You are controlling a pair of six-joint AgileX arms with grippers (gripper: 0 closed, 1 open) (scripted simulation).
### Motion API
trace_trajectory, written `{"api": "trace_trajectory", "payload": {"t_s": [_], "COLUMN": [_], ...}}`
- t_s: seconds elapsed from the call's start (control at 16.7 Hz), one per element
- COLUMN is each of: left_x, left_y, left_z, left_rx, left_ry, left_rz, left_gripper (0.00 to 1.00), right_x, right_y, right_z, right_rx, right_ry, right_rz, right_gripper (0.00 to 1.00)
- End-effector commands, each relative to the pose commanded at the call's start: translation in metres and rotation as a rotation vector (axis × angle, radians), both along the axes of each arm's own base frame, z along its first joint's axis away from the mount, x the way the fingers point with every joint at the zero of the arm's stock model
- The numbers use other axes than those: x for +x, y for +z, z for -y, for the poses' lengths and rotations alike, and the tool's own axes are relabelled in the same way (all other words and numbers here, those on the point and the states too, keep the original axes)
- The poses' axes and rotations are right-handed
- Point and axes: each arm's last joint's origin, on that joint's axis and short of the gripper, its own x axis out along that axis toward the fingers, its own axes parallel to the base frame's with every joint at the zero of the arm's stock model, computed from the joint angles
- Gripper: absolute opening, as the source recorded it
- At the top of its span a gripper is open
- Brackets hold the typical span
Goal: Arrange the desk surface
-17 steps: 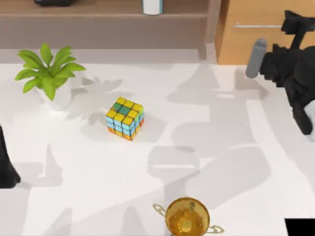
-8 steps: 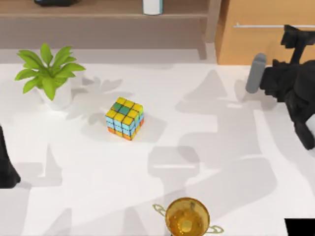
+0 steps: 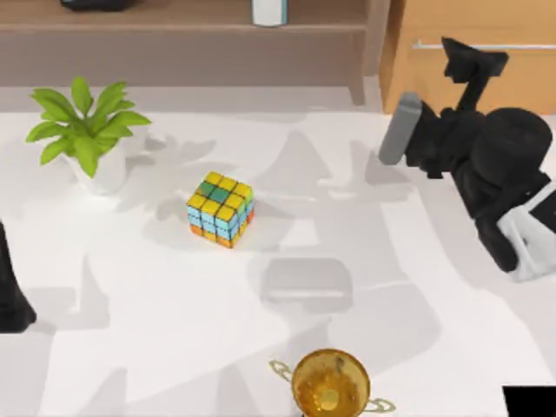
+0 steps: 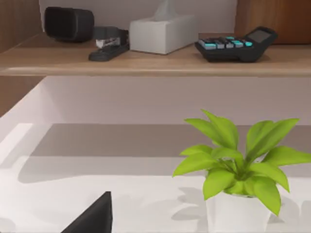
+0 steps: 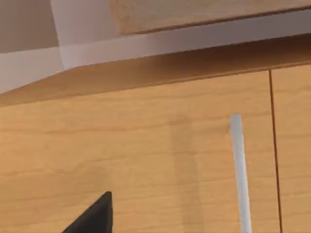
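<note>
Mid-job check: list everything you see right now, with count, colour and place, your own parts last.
desk surface: 1, white, spans the top view
potted plant: 1, green leaves in white pot, desk's left rear
puzzle cube: 1, multicoloured, left of centre
trophy cup: 1, gold, front edge
shelf: 1, brown wood, rear
tissue box: 1, white, on shelf
stapler: 1, black, on shelf
calculator: 1, black, on shelf
drawer front: 1, light wood, rear right
left arm: black, left edge
right claw: black, at drawer front
</note>
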Motion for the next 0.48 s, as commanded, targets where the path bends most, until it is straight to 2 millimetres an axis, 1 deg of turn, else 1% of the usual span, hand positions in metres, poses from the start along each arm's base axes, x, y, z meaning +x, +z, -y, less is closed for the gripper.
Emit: {"api": "trace_trajectory", "payload": {"t_s": [0.18, 0.3, 0.42, 0.48], "left_x": [0.0, 0.0, 0.0, 0.0], "left_y": [0.0, 0.0, 0.0, 0.0], "left_z": [0.0, 0.0, 0.0, 0.0], "left_rx": [0.0, 0.0, 0.0, 0.0], "left_ry": [0.0, 0.0, 0.0, 0.0], "left_rz": [0.0, 0.0, 0.0, 0.0], "left_gripper": [1.0, 1.0, 1.0, 1.0], "right_x": [-0.026, -0.042, -0.046, -0.046], "right_y": [-0.003, -0.001, 0.007, 0.009], "right_z": [-0.06, -0.093, -0.116, -0.122], "right_rx": [0.157, 0.272, 0.394, 0.454], "right_ry": [0.147, 0.208, 0.226, 0.213], "right_rz": [-0.076, -0.133, -0.172, -0.194], "right_gripper": [1.0, 1.0, 1.0, 1.0]}}
